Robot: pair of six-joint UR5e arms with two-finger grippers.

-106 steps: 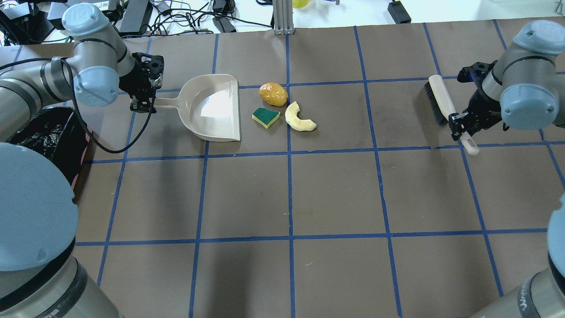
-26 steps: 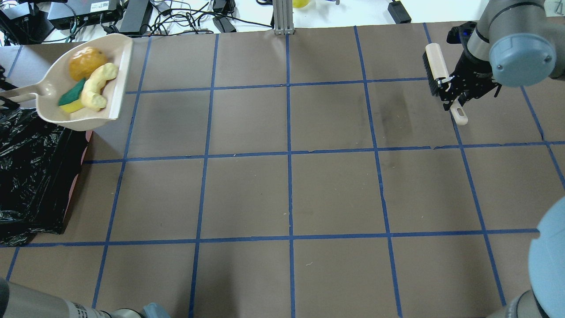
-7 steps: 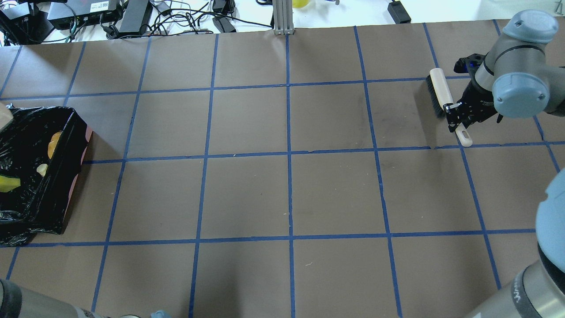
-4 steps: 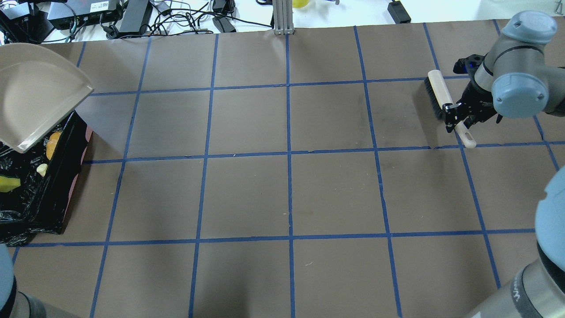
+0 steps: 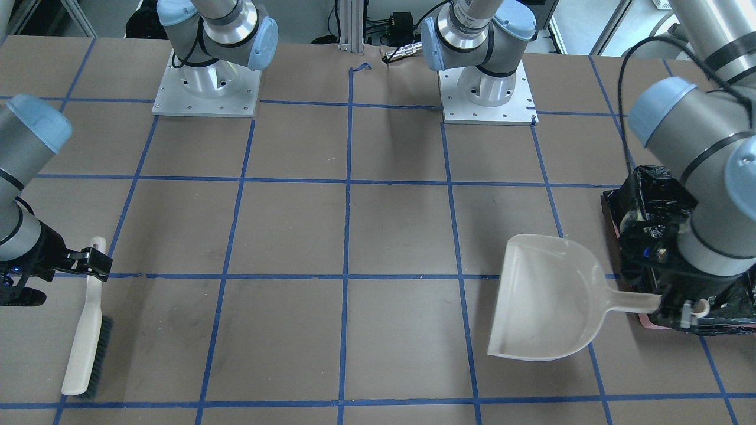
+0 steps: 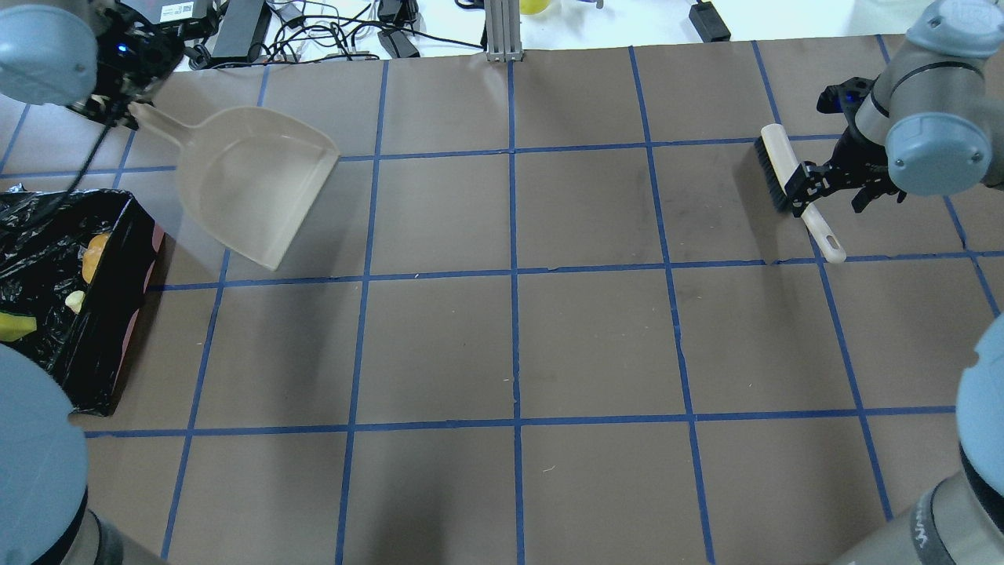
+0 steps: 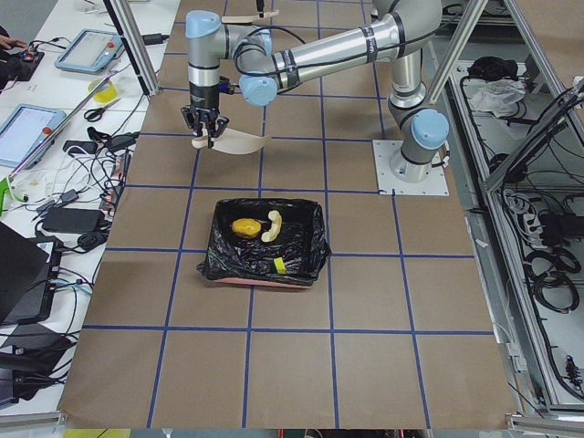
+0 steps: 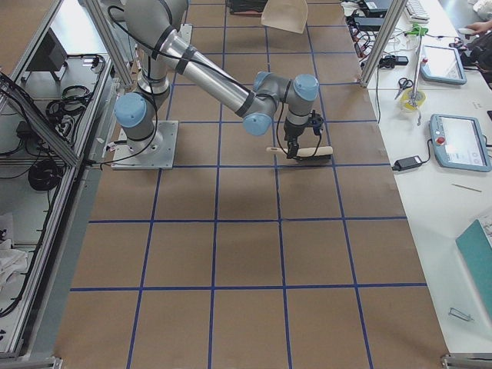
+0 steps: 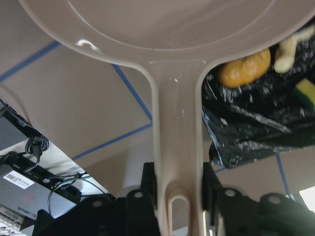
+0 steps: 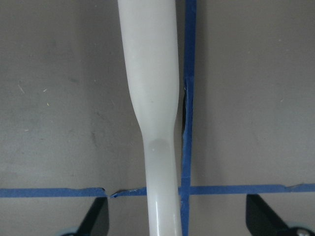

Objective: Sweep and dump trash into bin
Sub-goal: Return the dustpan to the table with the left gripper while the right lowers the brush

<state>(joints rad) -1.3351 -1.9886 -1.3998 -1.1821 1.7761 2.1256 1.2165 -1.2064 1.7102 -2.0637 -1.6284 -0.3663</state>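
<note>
- The table [image 6: 596, 337] is brown, with blue tape lines that make big squares.
- The bin [image 7: 317, 239] sits on the table's left part, in from the edge. It is a pink box with a shiny black bag in it. Its long sides run from the robot's side to the far side.
- The dustpan [image 6: 247, 184] is up in the air near the bin's far corner, on the side toward the table's middle. It sits slantwise. The handle points to the far left corner, and the wide mouth points toward the robot and the table's middle.
- The brush [image 6: 780, 157] lies on the table, far over on the right. Its bristle end points away from the robot and its handle points toward the robot. The dark bristles face the table's middle.
- The left gripper [image 9: 178, 182] pinches the dustpan's handle from both sides.
- The right gripper [image 10: 177, 219] is spread wide. The brush's handle lies below its fingers and touches neither.
- The potato lump [image 7: 244, 227] lies in the bin, at its far end.
- The squash slice [image 7: 272, 226] lies just beside it, its long curve running across the bin.
- The sponge wedge [image 7: 280, 265] lies by the bin's left wall.
</note>
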